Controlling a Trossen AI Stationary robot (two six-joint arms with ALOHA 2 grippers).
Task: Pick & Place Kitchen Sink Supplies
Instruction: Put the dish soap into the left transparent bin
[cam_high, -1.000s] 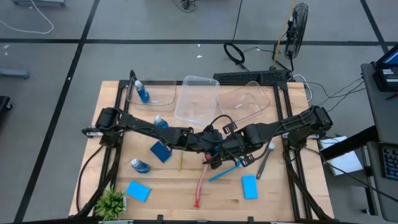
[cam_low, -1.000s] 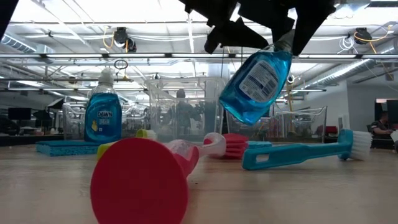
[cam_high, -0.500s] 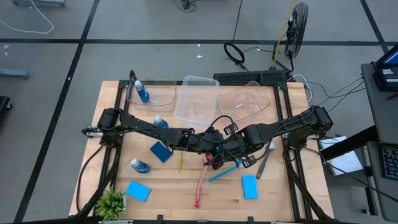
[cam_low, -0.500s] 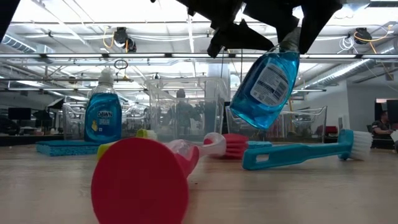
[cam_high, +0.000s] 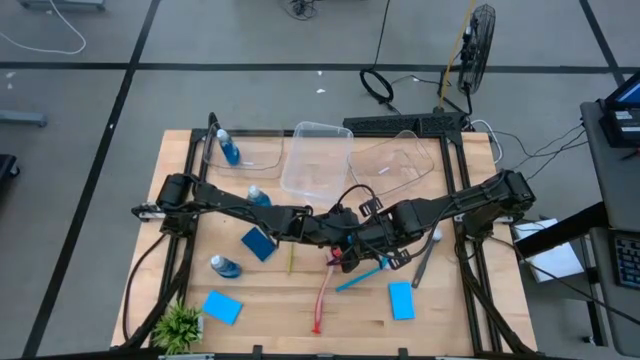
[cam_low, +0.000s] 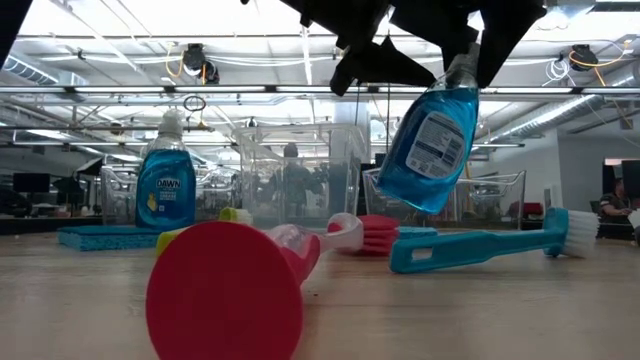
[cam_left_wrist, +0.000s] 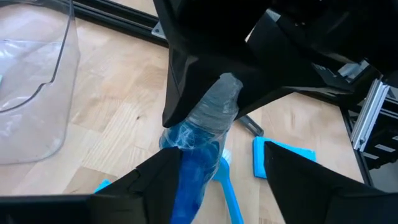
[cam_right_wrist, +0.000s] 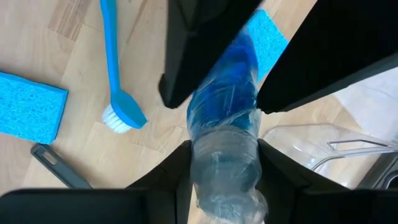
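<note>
Soap bottle (cam_low: 430, 140), with a white printed label too small to be read, is held tilted above the table (cam_low: 500, 310), pinched at its cap by the right gripper (cam_right_wrist: 224, 174); the left gripper's (cam_left_wrist: 214, 165) fingers are spread beside its body. "Dawn" is read on a standing bottle (cam_low: 165, 185).

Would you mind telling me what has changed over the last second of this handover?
The hanging bottle swung rightward in the low view and now hangs more upright. The left tool has opened around its body, while the right tool keeps gripping its neck. The brushes, sponges and tubs stayed put.
</note>
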